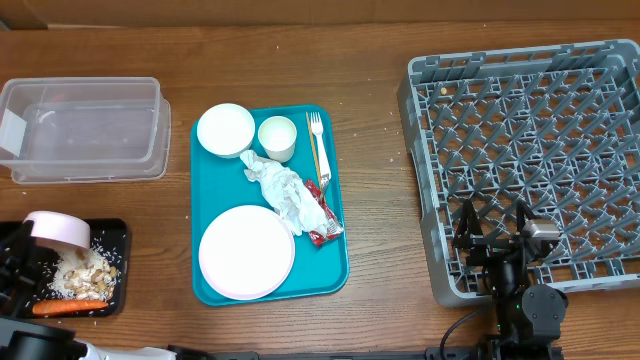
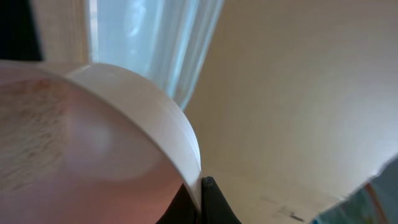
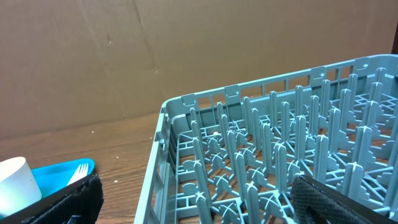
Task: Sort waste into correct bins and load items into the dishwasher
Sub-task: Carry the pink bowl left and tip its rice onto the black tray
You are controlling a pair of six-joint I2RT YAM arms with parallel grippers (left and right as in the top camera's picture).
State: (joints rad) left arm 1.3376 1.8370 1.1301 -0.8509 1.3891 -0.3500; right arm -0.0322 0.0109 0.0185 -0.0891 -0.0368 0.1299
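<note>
While the left gripper pinches a small pink bowl by its rim over the flat black rectangular tray at the bench's front-left corner, the right gripper hangs, jaws wide & empty, over the square grey plastic dish rack, front edge. Mid-bench: teal serving tray w/ crumpled white paper napkins.

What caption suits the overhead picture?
Pink bowl tilted over the black tray of food scraps; a plate sits on the teal tray.

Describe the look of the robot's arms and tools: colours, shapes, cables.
Both are black. The right tool has two slim fingers with textured pads, a grey camera block behind, and a thin black cable. The left tool shows dark fingertips.
</note>
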